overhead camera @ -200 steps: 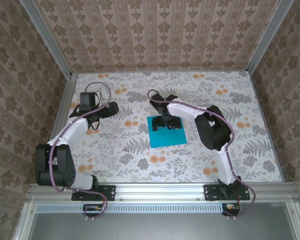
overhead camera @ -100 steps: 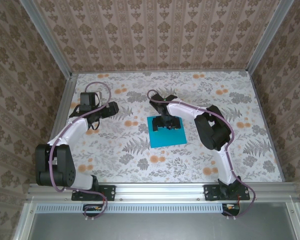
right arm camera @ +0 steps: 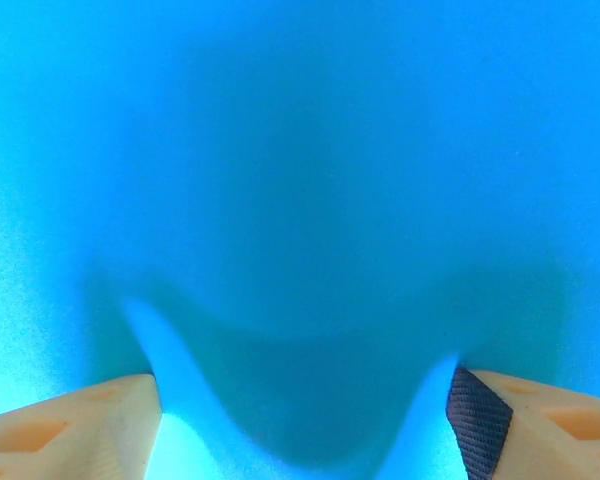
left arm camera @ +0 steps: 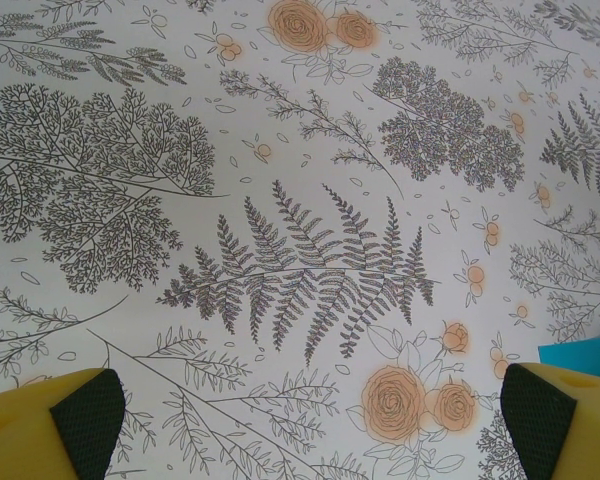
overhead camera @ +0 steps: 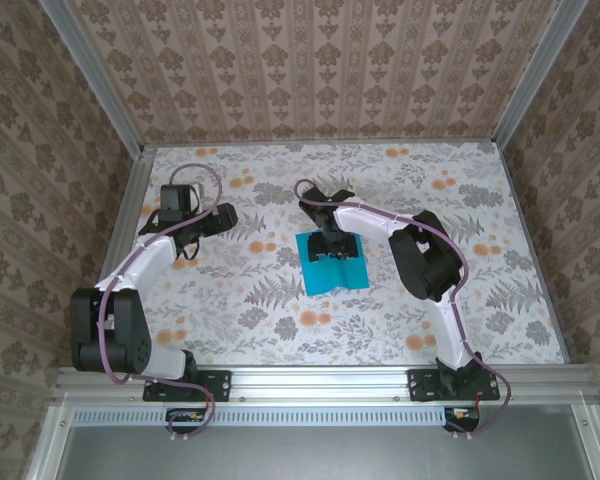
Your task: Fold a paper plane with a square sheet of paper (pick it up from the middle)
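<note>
right pincer (right arm camera: 305,405): part open, pressing the square sheet of paper (overhead camera: 332,279) into a hump between its jaws | left pincer (left arm camera: 300,430): wide open, empty, left of it

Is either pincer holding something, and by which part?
Not firmly yet. The right pincer presses on the blue paper's middle, which humps up between its open jaws. The left pincer holds nothing.

Overhead plus wrist close-ups, paper (overhead camera: 330,281) shared
</note>
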